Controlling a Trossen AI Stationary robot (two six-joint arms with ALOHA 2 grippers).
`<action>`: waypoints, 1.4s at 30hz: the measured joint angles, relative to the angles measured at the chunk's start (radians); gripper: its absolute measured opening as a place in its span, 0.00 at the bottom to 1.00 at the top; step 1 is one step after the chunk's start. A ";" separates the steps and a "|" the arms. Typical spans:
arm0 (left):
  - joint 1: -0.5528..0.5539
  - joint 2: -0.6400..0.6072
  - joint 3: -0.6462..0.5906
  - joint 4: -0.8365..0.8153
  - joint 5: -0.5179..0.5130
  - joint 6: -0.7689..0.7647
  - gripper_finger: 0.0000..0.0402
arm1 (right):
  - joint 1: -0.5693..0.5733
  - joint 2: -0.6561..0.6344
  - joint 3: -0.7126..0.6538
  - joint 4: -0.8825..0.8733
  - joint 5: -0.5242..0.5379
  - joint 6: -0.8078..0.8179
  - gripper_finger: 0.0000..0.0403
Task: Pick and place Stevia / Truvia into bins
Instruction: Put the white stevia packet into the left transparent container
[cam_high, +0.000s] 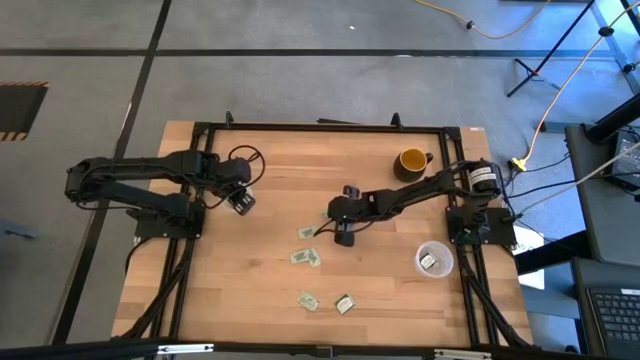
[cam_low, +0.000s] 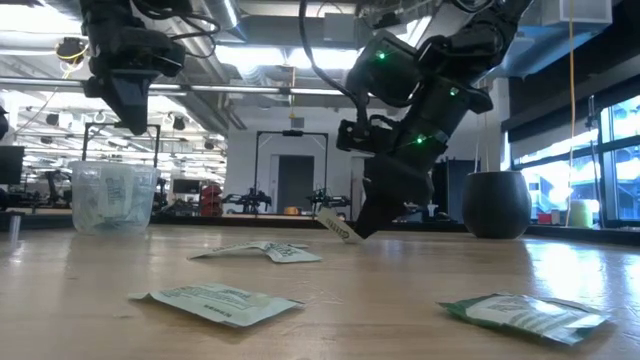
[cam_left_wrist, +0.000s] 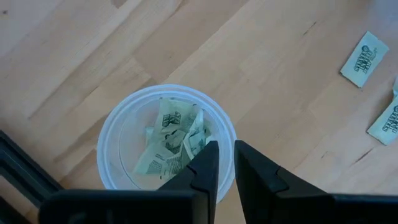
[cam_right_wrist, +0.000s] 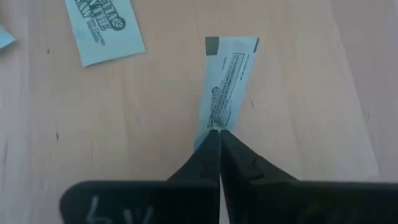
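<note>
My right gripper (cam_right_wrist: 219, 132) is low over the middle of the table (cam_high: 343, 238), shut on one pale green Stevia packet (cam_right_wrist: 227, 81). More packets lie flat on the wood near it (cam_high: 306, 232) (cam_high: 299, 256) and toward the near edge (cam_high: 307, 299) (cam_high: 344, 304). My left gripper (cam_left_wrist: 225, 146) hangs over a clear cup bin (cam_left_wrist: 118, 143) that holds several packets. Its fingers are a narrow gap apart with nothing between them. A second cup bin (cam_high: 434, 260) stands near the right arm's base, with a packet inside. My right gripper pinches the packet's near short end (cam_right_wrist: 214, 124) between its two fingertips. The fingers slant down from the table's right side and lie along the packet. The packet sticks out past the fingertips, slanting up (cam_low: 338, 227); its far end is off the wood.
A black mug with a yellow inside (cam_high: 411, 160) stands at the far right of the table. Black frame rails (cam_high: 320, 127) run along the table's edges. In the low view, packets lie close in front (cam_low: 215, 300) (cam_low: 525, 312).
</note>
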 joint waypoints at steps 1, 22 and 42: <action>0.000 0.000 0.000 0.009 0.000 0.006 0.11 | 0.000 -0.008 -0.001 -0.008 -0.003 -0.001 0.01; -0.197 0.129 0.000 0.662 0.094 0.717 0.29 | 0.003 -0.174 0.008 0.131 -0.372 -0.031 0.00; -0.262 0.339 0.000 0.906 0.066 0.774 0.41 | 0.008 -0.174 0.008 0.200 -0.413 -0.029 0.00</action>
